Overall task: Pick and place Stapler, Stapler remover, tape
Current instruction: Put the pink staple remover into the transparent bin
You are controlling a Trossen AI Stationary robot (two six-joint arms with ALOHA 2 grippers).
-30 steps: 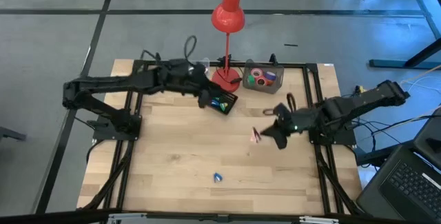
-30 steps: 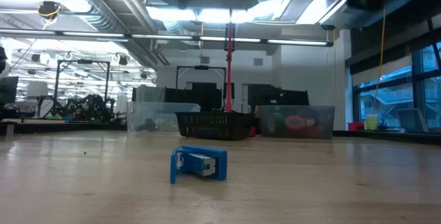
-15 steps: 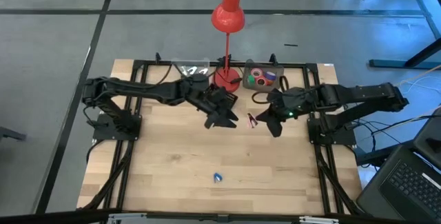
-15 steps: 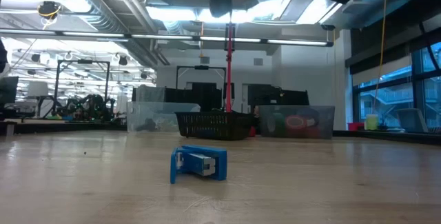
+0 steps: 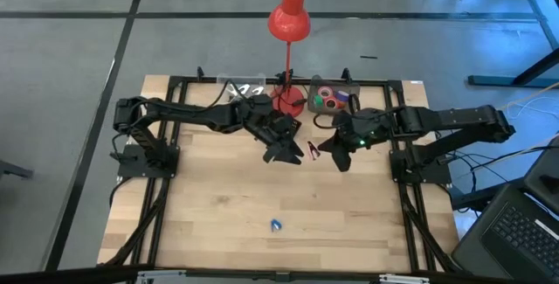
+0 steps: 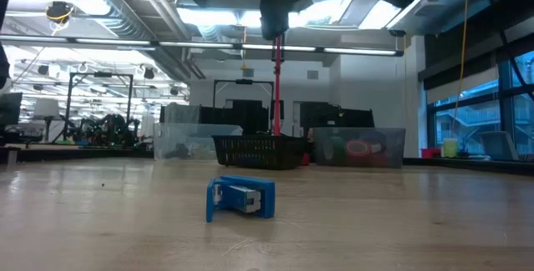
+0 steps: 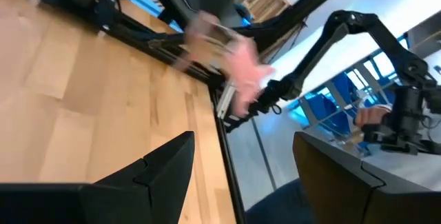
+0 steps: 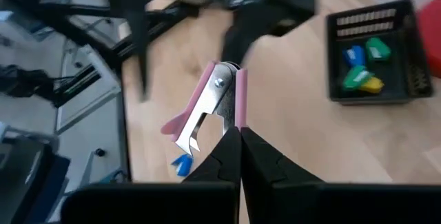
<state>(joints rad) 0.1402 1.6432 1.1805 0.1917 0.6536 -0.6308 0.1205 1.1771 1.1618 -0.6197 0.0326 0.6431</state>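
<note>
My right gripper (image 5: pixel 330 148) (image 8: pixel 238 138) is above the table's middle, shut on the pink and metal staple remover (image 5: pixel 312 151) (image 8: pixel 213 103). My left gripper (image 5: pixel 285 151) (image 7: pixel 241 158) is open and empty just to the left of it, above bare wood. The blue stapler (image 5: pixel 276 225) (image 6: pixel 240 198) lies on the table near the front edge. The coloured tape rolls (image 5: pixel 330 99) lie in a clear box at the far edge, beside the red lamp's base. My right gripper pinches the staple remover between its two fingers at the pink handle's end (image 8: pixel 236 122). The fingers come from the table's right side. The remover sticks out past the fingertips with its hinge end (image 8: pixel 187 140) away from the gripper, lifted clear of the table.
A black basket (image 8: pixel 375 58) (image 6: pixel 259 151) with small blue, green and yellow pieces stands at the far middle. A red desk lamp (image 5: pixel 288 22) rises next to it. A dark metal frame (image 5: pixel 175 81) borders the table. Bare wood (image 5: pixel 218 205) lies around the stapler.
My right gripper has carried the staple remover toward the table's left and far edges, nearer the basket, keeping it lifted. My left gripper has come away from the basket toward the near edge and a little right, and now hangs beside the remover.
</note>
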